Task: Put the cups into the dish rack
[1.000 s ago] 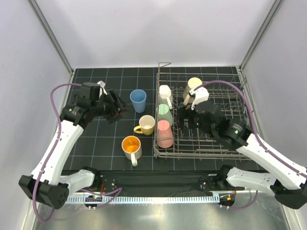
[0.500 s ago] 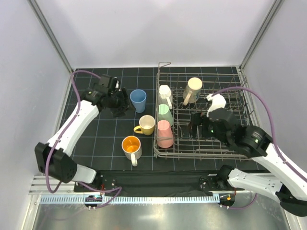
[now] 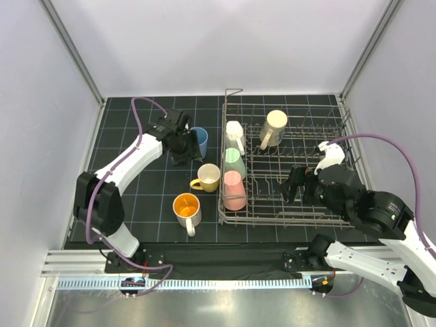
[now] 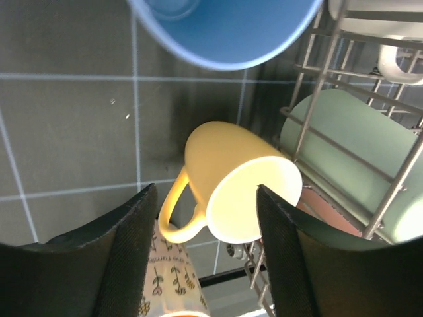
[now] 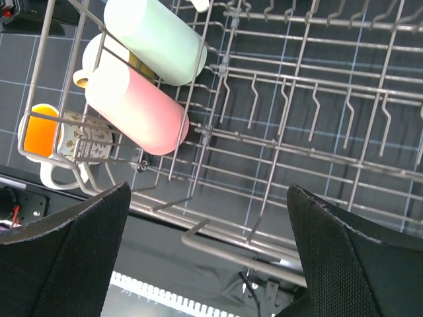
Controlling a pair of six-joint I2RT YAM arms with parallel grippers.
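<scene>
My left gripper (image 4: 205,195) showed pads (image 4: 129,257) that were black, matt and finely grained, like woven rubber. My right gripper (image 5: 208,188) had the same coarse black weave. Below, the mat (image 4: 66,132) was matt black, flecked with pale specks, with thin grey lines printed across it. The yellow mug (image 4: 228,178) looked like glazed ceramic, a soft sheen at the rim. The blue cup (image 4: 225,26) was slicker, glossier. The dish rack (image 3: 272,204) was bare grey metal wire, dull with faint gleams. The pale green cup (image 5: 158,39) and pink cup (image 5: 135,109) looked smooth, satin, no glare. The orange-lined mug (image 5: 41,135) shone inside and had a printed leaf pattern outside.
</scene>
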